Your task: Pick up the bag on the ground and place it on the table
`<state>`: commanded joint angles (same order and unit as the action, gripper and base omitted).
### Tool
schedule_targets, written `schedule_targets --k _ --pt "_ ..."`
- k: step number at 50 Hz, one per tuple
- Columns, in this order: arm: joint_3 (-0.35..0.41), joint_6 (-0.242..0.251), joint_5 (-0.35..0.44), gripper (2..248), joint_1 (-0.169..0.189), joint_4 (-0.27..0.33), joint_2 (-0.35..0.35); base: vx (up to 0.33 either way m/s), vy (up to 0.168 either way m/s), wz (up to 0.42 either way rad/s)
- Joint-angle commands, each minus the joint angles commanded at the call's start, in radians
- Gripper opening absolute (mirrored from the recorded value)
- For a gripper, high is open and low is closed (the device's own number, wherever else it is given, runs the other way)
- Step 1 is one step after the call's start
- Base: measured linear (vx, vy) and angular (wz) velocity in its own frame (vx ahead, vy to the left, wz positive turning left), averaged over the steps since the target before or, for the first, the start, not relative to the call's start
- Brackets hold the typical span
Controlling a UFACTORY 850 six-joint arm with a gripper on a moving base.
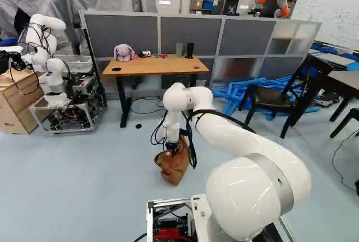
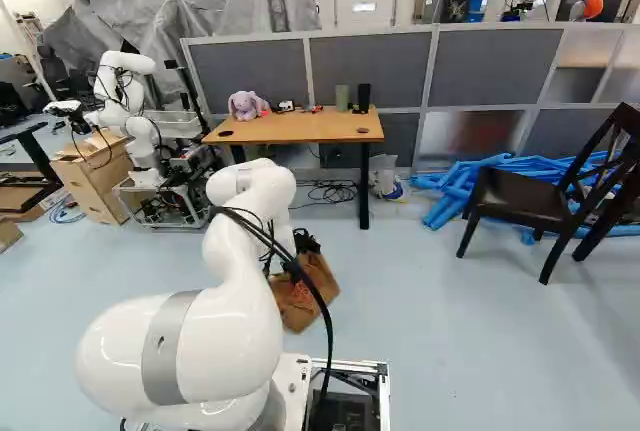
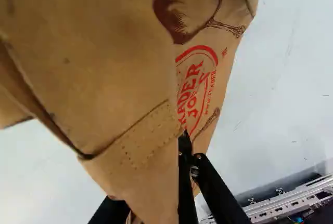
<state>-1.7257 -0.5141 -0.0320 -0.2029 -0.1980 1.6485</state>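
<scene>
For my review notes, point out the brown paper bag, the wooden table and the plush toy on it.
Brown paper bag (image 1: 175,172): left base view, on its lower side.
Wooden table (image 2: 290,129): right base view, on the bare tabletop.
Plush toy (image 1: 124,53): left base view, on its middle.

In the left base view, the white arm (image 1: 238,136) stretches from five o'clock toward eleven, then bends; its wrist (image 1: 173,127) drops toward six, the black gripper (image 1: 172,148) lowest, partly hidden.

Glossy white arm (image 1: 235,134), rounded sections, loose black cables (image 1: 220,113); left base view: grey band (image 1: 273,181) at about 2 o'clock on the big bulbous joint (image 1: 241,202)
</scene>
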Motion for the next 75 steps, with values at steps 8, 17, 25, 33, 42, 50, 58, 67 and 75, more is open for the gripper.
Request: schedule_targets --k 8,17,25,33,42,50,58,67,75 --pt "0.027 0.0 0.0 23 0.0 0.0 -0.026 0.0 0.0 0.0" --pt "0.061 0.0 0.0 23 0.0 0.0 -0.06 0.0 0.0 0.0" --pt "0.091 0.0 0.0 23 0.0 0.0 -0.091 0.0 0.0 0.0" --pt "0.121 0.0 0.0 23 0.0 0.0 -0.122 0.0 0.0 0.0" --pt "0.154 0.0 0.0 23 0.0 0.0 -0.156 0.0 0.0 0.0" --pt "0.182 0.0 0.0 23 0.0 0.0 -0.186 0.0 0.0 0.0" --pt "0.21 0.0 0.0 23 0.0 0.0 -0.216 0.0 0.0 0.0" --pt "0.241 0.0 0.0 23 0.0 0.0 -0.25 0.0 0.0 0.0" --pt "0.267 0.0 0.0 23 0.0 0.0 -0.28 0.0 0.0 0.0"
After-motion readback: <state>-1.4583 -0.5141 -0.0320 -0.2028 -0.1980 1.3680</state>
